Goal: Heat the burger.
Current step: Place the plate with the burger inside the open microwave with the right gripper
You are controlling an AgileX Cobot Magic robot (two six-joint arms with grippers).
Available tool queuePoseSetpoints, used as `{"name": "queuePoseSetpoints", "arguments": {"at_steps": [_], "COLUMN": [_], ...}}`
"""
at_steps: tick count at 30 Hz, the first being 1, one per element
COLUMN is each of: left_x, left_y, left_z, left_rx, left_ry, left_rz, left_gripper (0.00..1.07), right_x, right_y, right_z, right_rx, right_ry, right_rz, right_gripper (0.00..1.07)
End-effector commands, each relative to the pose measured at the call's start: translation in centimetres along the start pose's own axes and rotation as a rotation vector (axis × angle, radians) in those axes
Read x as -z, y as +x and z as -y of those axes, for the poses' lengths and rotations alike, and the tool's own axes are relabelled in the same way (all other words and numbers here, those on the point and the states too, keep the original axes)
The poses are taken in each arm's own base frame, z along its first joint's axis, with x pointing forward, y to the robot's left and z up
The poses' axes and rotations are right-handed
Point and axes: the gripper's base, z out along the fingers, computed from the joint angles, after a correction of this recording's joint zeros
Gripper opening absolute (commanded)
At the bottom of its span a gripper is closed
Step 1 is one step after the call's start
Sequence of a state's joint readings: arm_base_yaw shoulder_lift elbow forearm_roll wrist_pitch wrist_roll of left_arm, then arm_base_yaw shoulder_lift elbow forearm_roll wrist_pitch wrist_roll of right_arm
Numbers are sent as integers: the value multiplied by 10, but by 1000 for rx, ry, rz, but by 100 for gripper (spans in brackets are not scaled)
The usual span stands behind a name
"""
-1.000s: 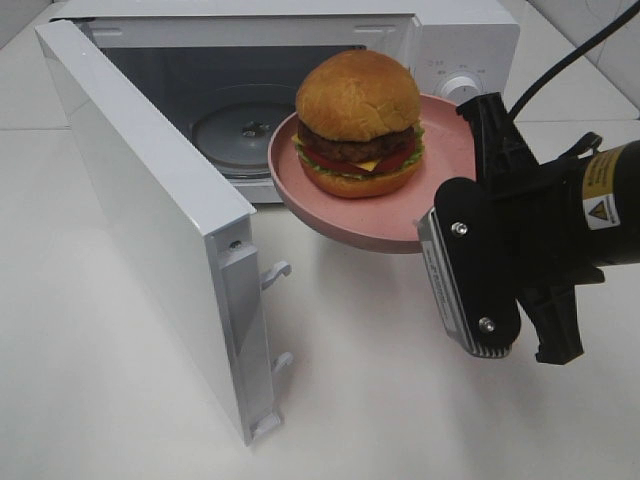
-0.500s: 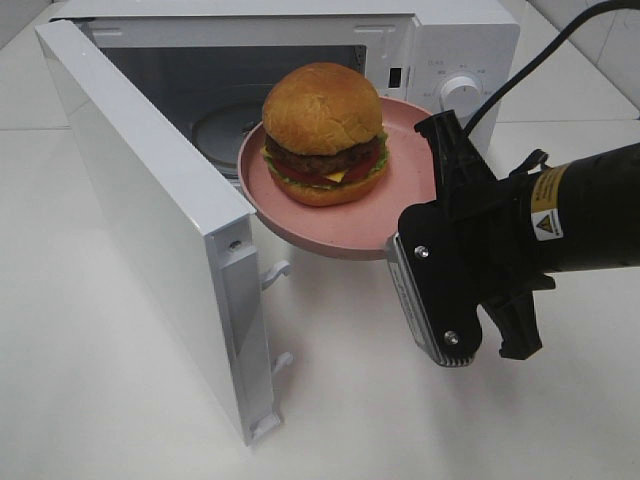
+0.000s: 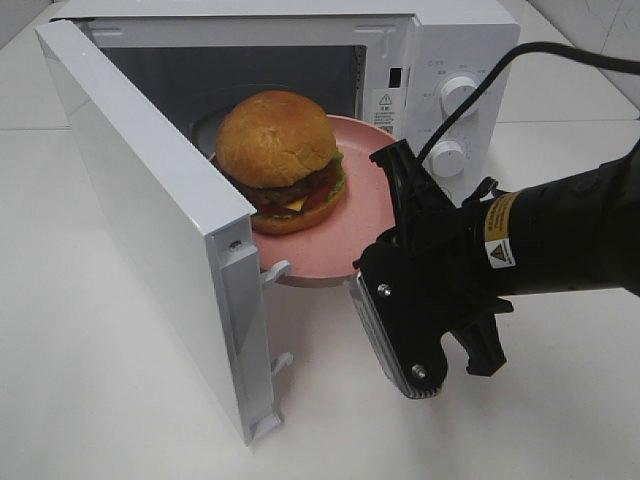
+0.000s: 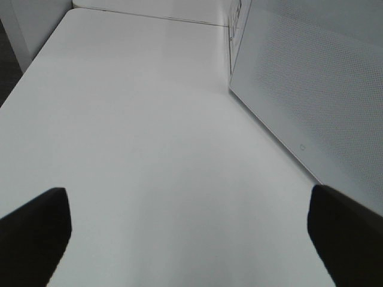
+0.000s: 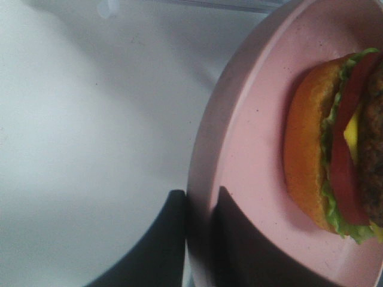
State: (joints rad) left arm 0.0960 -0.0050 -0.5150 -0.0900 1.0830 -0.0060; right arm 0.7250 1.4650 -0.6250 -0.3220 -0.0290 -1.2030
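Observation:
The burger (image 3: 278, 160) has a golden bun, a dark patty, cheese, tomato and lettuce. It sits on a pink plate (image 3: 350, 225) held in the air at the mouth of the open microwave (image 3: 440, 40). My right gripper (image 3: 392, 170) is shut on the plate's right rim. In the right wrist view its dark fingers (image 5: 173, 239) pinch the plate's edge (image 5: 200, 179), with the burger (image 5: 326, 161) lying beyond them. My left gripper (image 4: 191, 239) is open over bare table, and nothing lies between its fingertips (image 4: 36, 230).
The microwave door (image 3: 150, 200) swings out to the left, with its latch hooks (image 3: 275, 272) close to the plate's front rim. A glass turntable (image 3: 205, 125) lies inside behind the burger. Two knobs (image 3: 455, 95) are on the right panel. The left wrist view shows the door's outer face (image 4: 311, 89).
My right gripper has carried the plate and burger left and down, from in front of the control panel to the microwave's opening. The left gripper has not moved.

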Motion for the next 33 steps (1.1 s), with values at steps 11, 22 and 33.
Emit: {"name": "queuePoseSetpoints", "arguments": {"at_steps": [11,22,33], "left_x": [0,0,0], "left_y": [-1,-1,-1], "left_z": [0,0,0], "left_rx": [5,5,5], "left_ry": [-2,-2,-2], "left_rz": [14,14,14], "left_gripper": [100,100,100], "right_x": [-16,-44,-63], "right_y": [-6,-7,-7], "right_z": [24,37,52], "right_rx": [5,4,-4], "right_ry": [107,86,97], "right_rz": [45,44,42], "right_gripper": [0,0,0]}}
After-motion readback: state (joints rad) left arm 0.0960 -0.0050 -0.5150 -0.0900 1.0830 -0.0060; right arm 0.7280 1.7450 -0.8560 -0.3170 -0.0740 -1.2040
